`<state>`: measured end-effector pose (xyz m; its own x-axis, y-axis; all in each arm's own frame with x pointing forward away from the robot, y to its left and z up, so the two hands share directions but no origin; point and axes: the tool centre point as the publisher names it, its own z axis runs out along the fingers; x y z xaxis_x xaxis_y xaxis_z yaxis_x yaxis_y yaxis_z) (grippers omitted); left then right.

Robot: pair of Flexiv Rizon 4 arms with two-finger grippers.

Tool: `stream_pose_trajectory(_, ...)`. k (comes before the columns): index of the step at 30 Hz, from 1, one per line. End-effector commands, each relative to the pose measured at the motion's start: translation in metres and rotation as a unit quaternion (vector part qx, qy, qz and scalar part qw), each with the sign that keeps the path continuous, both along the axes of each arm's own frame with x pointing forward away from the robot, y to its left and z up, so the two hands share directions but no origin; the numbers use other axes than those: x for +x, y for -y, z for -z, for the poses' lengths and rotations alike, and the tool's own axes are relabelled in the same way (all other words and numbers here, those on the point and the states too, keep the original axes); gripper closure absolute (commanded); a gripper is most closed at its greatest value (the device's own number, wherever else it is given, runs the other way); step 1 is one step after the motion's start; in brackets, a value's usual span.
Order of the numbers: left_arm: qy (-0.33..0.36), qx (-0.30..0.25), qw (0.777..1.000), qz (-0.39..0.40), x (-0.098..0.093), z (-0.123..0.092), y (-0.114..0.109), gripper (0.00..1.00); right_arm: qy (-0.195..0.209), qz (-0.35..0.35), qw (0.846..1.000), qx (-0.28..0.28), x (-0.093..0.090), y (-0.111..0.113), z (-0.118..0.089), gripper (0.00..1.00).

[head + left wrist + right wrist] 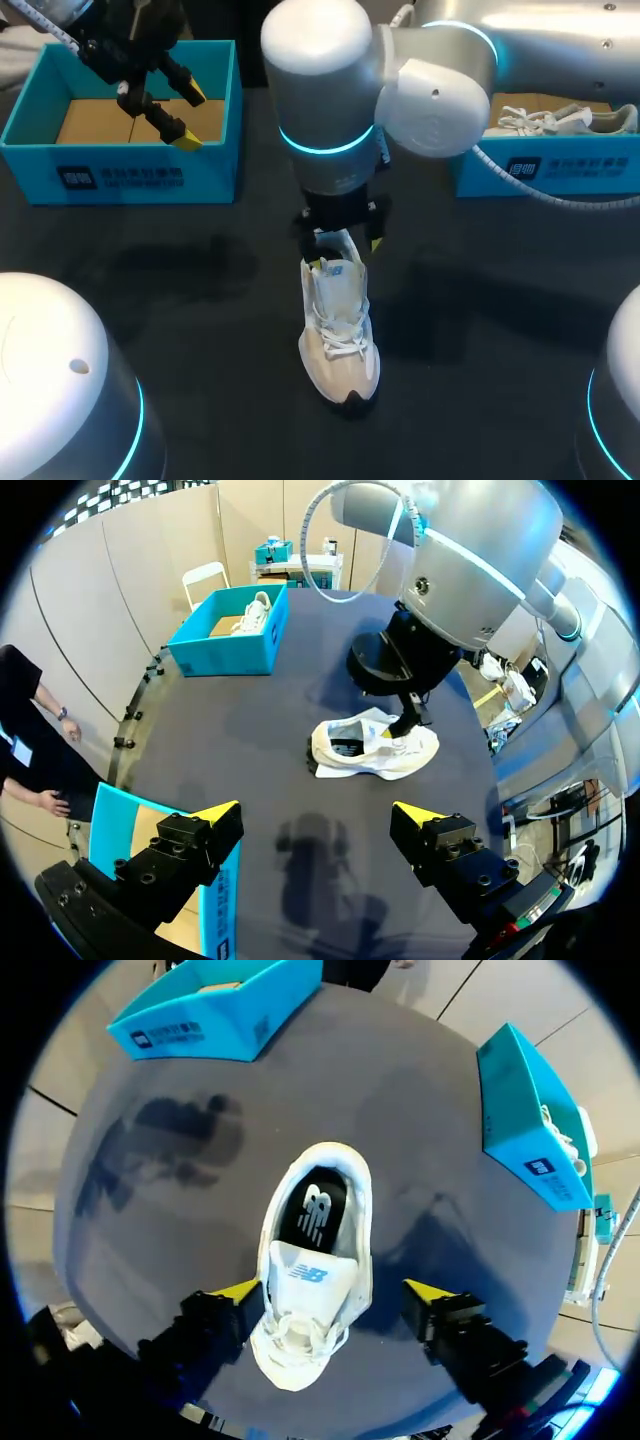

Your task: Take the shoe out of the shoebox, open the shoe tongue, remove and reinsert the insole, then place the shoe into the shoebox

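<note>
Shoe (338,335) stood upright mid-bench (200,300), long axis running far edge to near edge, toe toward the near edge. Right hand (332,1295) hung directly over it, spread open either side of the tongue (305,1275), gripping nothing. Insole (316,1210) showed in the opening just ahead. Left hand (190,118) was open and empty over the box (120,170) at the far-left corner, well apart. Right arm looked far nearer for the insole pull.

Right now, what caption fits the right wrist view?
Right end effector open astride a white shoe standing on the dark table, insole visible inside.
</note>
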<state>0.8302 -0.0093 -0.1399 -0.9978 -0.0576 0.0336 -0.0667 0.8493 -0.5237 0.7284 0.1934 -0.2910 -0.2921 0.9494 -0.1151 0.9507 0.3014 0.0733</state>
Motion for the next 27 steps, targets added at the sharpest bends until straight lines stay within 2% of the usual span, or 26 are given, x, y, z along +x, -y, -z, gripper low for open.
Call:
stream_pose_trajectory(1, 0.000, 0.001, 1.000, 0.000, 0.000, 0.000, 0.000, 0.00, 0.001, 0.000, 1.000, 0.001, 0.000, 0.000, 0.002, 0.00)
stream_pose_trajectory(4, 0.000, 0.001, 1.000, 0.000, 0.000, 0.000, 0.000, 0.00, 0.001, 0.000, 1.000, 0.001, 0.000, 0.000, 0.002, 0.00)
stream_pose_trajectory(7, 0.000, 0.001, 1.000, 0.000, 0.000, 0.000, 0.000, 0.00, -0.026, -0.104, 0.994, -0.012, 0.014, 0.004, 0.002, 0.00)
stream_pose_trajectory(9, 0.000, 0.001, 1.000, 0.000, 0.000, 0.000, 0.000, 0.00, -0.030, -0.166, 0.985, -0.025, 0.018, 0.007, -0.002, 0.00)
stream_pose_trajectory(11, 0.000, 0.001, 1.000, 0.000, 0.000, 0.000, 0.000, 0.00, -0.024, -0.240, 0.970, -0.019, 0.019, 0.009, -0.007, 0.00)
stream_pose_trajectory(12, 0.000, 0.001, 1.000, 0.000, 0.000, 0.000, 0.000, 0.00, -0.028, -0.255, 0.966, -0.025, 0.020, 0.009, -0.010, 0.00)
stream_pose_trajectory(17, 0.000, 0.001, 1.000, 0.000, 0.000, 0.000, 0.000, 0.00, -0.030, -0.387, 0.921, -0.040, 0.026, 0.005, -0.021, 0.00)
stream_pose_trajectory(20, 0.000, 0.001, 1.000, 0.000, 0.000, 0.000, 0.000, 0.00, -0.037, -0.443, 0.894, -0.061, 0.035, 0.001, -0.021, 0.00)
stream_pose_trajectory(24, 0.000, 0.001, 1.000, 0.000, 0.000, 0.000, 0.000, 0.00, -0.013, -0.517, 0.853, -0.073, 0.048, -0.007, -0.022, 0.00)
stream_pose_trajectory(27, 0.000, 0.001, 1.000, 0.000, 0.000, 0.000, 0.000, 0.00, 0.016, -0.551, 0.832, -0.069, 0.056, -0.010, -0.025, 0.00)
